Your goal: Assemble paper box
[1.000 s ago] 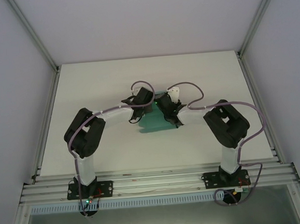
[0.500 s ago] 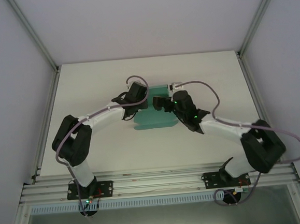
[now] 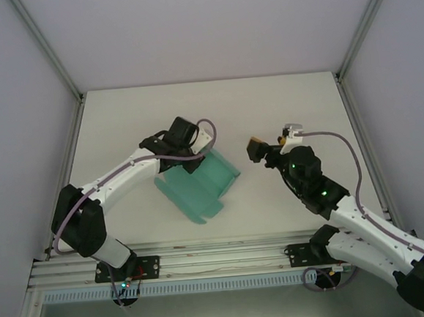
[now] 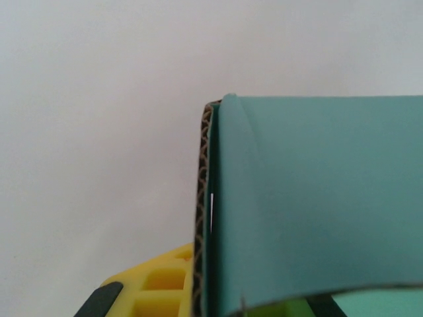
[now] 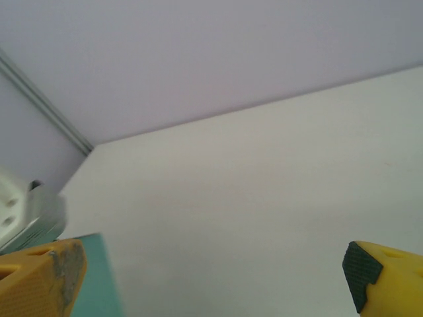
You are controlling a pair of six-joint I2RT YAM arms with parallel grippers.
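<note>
The paper box [image 3: 198,186] is a teal-green card sheet, partly folded, lying tilted left of the table's middle. My left gripper [image 3: 196,158] is shut on its far edge. In the left wrist view the card [image 4: 317,198] curves over the left gripper [image 4: 211,297], its corrugated edge running between a yellow finger [image 4: 155,284] and a second finger mostly hidden under the card. My right gripper [image 3: 267,146] hangs open to the right of the box, apart from it. In the right wrist view the right gripper [image 5: 211,284] has nothing between its wide-spread fingers, and a teal corner [image 5: 99,281] sits beside the left finger.
The white table [image 3: 121,121] is bounded by grey walls with aluminium rails at the left and right edges. A rail strip [image 3: 220,257] runs along the near edge by the arm bases. The right arm's cable [image 3: 343,148] loops above the table.
The right gripper has opened, let go of the box and drawn back to the right. The left arm has pulled the box left and nearer, turning it diagonal.
</note>
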